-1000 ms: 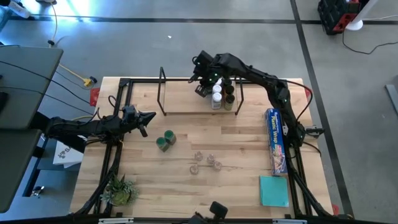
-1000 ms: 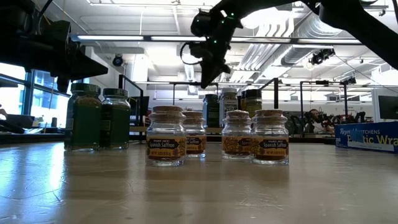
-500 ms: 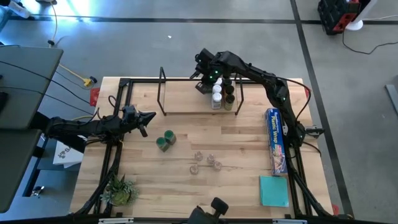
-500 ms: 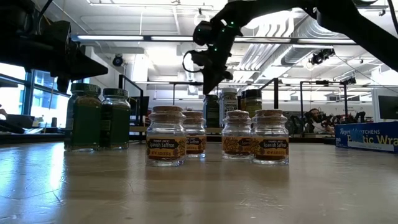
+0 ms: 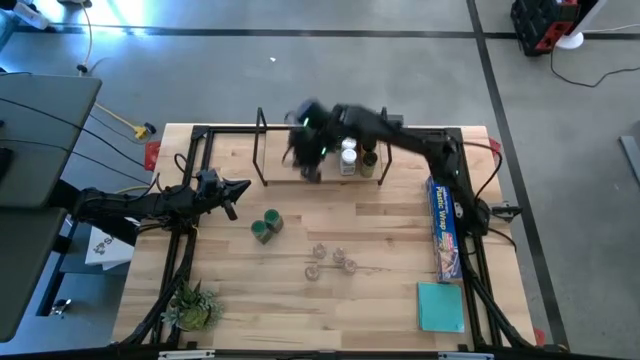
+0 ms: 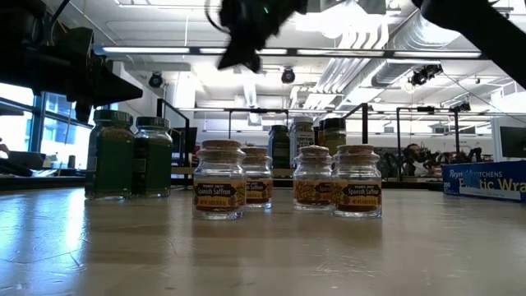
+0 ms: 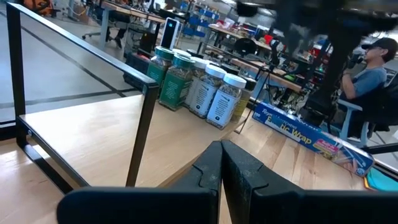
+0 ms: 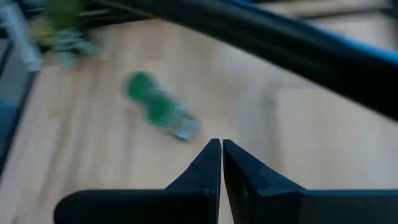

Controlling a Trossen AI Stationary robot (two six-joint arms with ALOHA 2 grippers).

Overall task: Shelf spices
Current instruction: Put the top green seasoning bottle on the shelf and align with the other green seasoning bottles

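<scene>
The right gripper (image 5: 305, 150), fingers pressed together and empty, hung above the light-wood shelf (image 5: 290, 165) at twelve o'clock, facing two green-lidded jars (image 5: 266, 226) at nine, presumably next; the left gripper (image 5: 236, 190) waited clenched.

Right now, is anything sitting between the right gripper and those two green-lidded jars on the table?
Nothing visible. The right gripper hangs above the shelf; its wrist view looks slantwise down at the green-lidded jars over bare tabletop. The small clear jars stand farther off, out of that path.
</scene>
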